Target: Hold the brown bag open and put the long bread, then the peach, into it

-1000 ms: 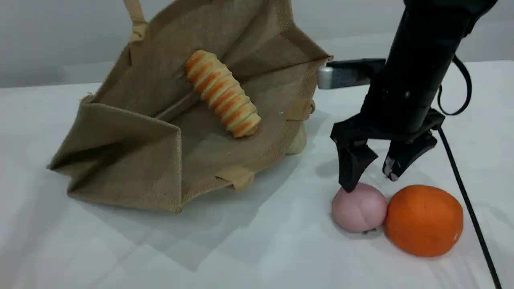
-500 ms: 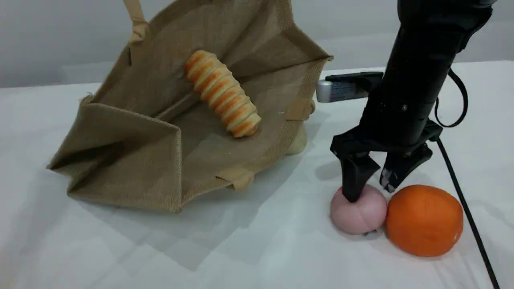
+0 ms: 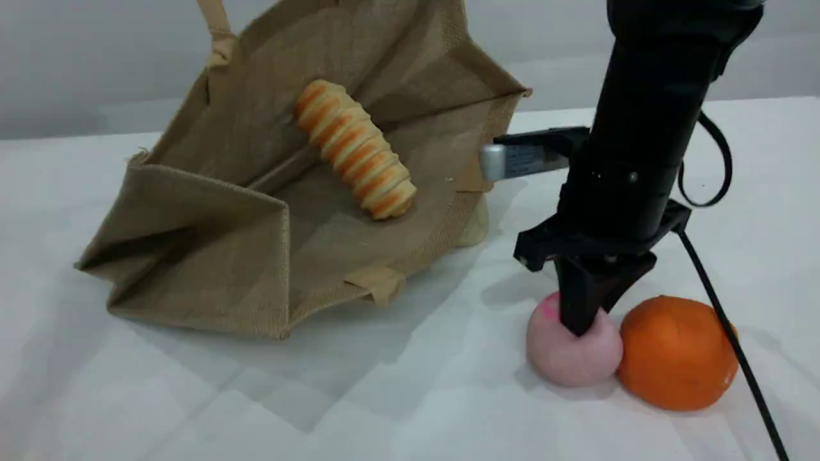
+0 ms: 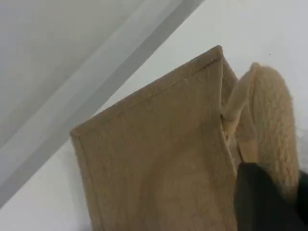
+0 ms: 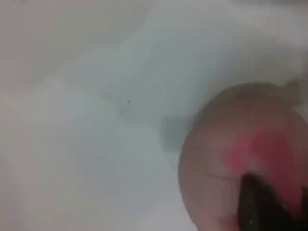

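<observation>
One brown bag (image 3: 211, 256) fills the upper left of the scene view, lying open on the counter (image 3: 384, 397) with the long bread (image 3: 353, 148) slanted inside it. At lower right, an orange ball (image 3: 676, 352) touches the peach (image 3: 564, 358), which sits on the counter outside the bag. The right claw (image 3: 580, 320) is clenched into the peach's top. A pale lump (image 3: 475, 224) peeks from behind the bag's right edge. Only the left wrist view shows the left claw (image 4: 269, 199), clamped on the bag's beige handle (image 4: 272, 120).
</observation>
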Available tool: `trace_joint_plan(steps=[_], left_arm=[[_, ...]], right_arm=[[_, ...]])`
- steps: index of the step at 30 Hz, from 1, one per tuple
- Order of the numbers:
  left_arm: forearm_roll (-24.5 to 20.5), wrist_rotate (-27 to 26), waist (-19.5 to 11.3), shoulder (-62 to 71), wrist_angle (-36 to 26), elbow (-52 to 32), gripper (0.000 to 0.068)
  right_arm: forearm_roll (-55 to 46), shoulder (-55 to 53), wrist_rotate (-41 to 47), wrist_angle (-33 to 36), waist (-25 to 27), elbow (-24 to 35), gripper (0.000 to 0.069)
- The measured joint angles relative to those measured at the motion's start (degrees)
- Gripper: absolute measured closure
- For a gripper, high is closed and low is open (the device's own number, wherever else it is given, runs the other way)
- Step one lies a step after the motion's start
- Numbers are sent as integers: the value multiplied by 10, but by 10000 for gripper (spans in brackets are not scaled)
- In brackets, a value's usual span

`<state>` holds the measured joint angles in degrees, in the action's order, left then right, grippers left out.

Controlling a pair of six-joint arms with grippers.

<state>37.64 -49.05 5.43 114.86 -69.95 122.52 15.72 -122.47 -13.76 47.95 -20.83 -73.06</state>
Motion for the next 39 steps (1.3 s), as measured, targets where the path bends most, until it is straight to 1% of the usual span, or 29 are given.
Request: trace_joint_plan(steps=[3, 8, 13, 16, 24, 27, 32, 39], left_arm=[[0, 1, 0, 0, 0, 0, 589], [0, 3, 0, 0, 0, 0, 589], [0, 3, 0, 0, 0, 0, 589], [0, 3, 0, 0, 0, 0, 589], [0, 3, 0, 0, 0, 0, 589], [1, 3, 0, 0, 0, 0, 589], [3, 16, 0, 0, 0, 0, 589], [5, 16, 0, 0, 0, 0, 589]], right_arm=[[-13, 27, 0, 4, 3, -6, 676], [-20, 99, 0, -20, 3, -11, 676], [-13, 176, -21, -81, -3, -11, 676], [25, 203, -57, -130, -12, -11, 675], [179, 185, -225, -245, -53, -11, 675], [232, 166, -285, -269, -55, -11, 674], [327, 127, -352, -312, -55, -11, 674], [448, 65, -506, -362, -84, -14, 673]])
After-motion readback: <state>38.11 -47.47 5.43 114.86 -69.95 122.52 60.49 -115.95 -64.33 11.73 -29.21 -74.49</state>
